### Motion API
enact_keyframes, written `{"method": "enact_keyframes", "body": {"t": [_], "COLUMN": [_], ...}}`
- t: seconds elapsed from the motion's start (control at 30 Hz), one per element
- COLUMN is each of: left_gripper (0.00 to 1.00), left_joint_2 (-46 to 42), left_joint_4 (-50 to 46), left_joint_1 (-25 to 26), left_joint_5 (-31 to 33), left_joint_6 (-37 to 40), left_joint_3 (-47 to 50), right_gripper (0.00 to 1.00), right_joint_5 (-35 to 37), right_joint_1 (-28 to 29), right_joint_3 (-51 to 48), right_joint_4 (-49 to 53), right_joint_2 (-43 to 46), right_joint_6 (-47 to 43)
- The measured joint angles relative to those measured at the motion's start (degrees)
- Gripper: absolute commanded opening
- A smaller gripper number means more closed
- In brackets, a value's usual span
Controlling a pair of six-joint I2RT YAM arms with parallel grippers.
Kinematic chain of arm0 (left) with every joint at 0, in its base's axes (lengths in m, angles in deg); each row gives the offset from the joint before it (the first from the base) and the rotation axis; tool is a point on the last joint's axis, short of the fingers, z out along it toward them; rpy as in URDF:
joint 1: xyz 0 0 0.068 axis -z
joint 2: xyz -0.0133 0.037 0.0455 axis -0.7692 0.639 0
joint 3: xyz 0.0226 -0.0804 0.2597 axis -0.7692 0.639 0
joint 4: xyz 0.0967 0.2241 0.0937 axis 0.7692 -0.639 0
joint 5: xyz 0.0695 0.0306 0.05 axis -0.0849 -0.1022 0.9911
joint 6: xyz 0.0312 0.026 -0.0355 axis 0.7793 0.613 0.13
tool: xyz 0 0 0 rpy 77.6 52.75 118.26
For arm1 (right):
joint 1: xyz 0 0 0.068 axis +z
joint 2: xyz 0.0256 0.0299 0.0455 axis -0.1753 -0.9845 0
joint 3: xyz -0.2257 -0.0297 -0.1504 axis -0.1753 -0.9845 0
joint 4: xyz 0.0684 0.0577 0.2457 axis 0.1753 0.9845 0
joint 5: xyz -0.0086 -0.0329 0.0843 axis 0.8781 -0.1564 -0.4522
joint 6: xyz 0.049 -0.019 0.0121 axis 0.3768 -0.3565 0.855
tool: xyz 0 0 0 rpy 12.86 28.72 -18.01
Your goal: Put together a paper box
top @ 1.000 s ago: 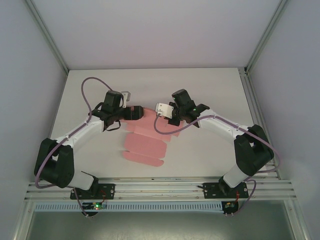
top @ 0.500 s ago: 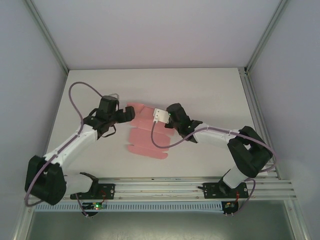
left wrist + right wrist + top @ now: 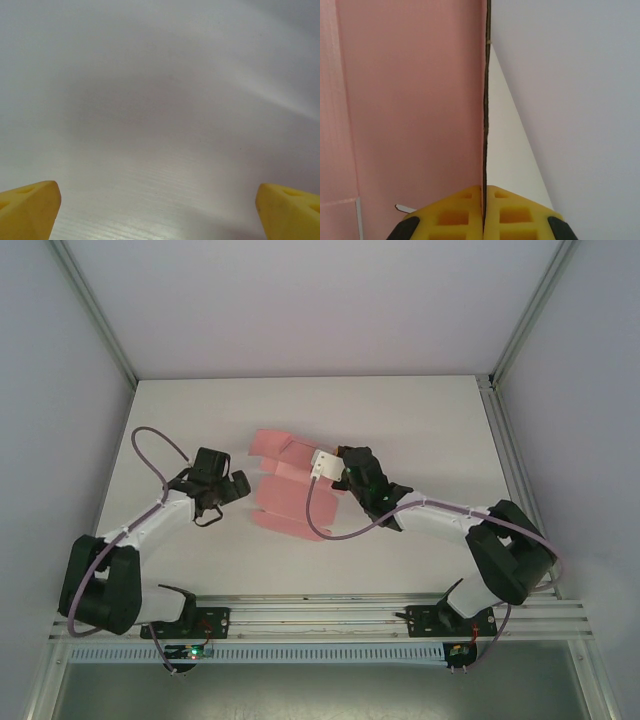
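Observation:
The paper box point(image 3: 285, 485) is a flat pink die-cut sheet with flaps, lying mid-table, its right side lifted. My right gripper point(image 3: 340, 480) is shut on the sheet's right edge. In the right wrist view the pink card point(image 3: 415, 100) stands edge-on, pinched between the closed yellow fingers of the right gripper point(image 3: 484, 192). My left gripper point(image 3: 236, 487) hovers just left of the sheet, apart from it. In the left wrist view the left gripper point(image 3: 160, 210) is open, with one yellow fingertip point(image 3: 30, 207) at each bottom corner and bare table between them.
The white table point(image 3: 420, 420) is enclosed by grey walls and aluminium posts point(image 3: 95, 315) at the back corners. A metal rail point(image 3: 320, 615) carrying both arm bases runs along the near edge. Purple cables loop off both arms.
The left gripper has drawn back to the left, off the sheet. The right gripper, still shut on the card, has carried the sheet toward the far side of the table.

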Motion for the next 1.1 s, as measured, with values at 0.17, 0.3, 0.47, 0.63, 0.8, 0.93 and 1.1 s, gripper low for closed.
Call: {"method": "enact_keyframes", "body": {"t": [0.17,0.3,0.47,0.63,0.8,0.93,1.1], "left_gripper": [1.00,1.00,1.00,1.00,1.00,1.00,1.00], "left_joint_2": [2.3,3.7,3.9,3.6,5.3,8.8,9.8], "left_joint_4": [4.4,8.3,15.0,22.9,25.2,26.6,26.4], "left_joint_1": [0.0,0.0,0.0,0.1,1.1,1.7,2.4], "left_joint_5": [-1.4,-2.4,-5.6,-12.9,-15.3,-15.4,-14.2], "left_joint_6": [-0.2,-0.2,0.5,3.0,5.0,5.0,5.0], "left_joint_3": [0.0,0.0,0.9,4.6,3.6,3.0,3.0], "right_gripper": [0.00,0.00,0.00,0.00,0.00,0.00,0.00], "right_joint_5": [-2.3,-4.1,-6.0,-6.9,-7.7,-7.4,-5.9], "right_joint_1": [0.0,0.0,0.0,0.0,0.0,0.1,0.5], "right_joint_3": [0.0,0.0,0.0,0.0,0.0,0.0,0.0], "right_joint_4": [2.0,3.1,4.2,5.0,5.7,6.3,5.8], "right_joint_2": [0.8,2.0,2.8,2.8,2.8,2.5,1.0], "right_joint_6": [1.3,2.2,3.3,3.9,4.3,4.2,3.2]}}
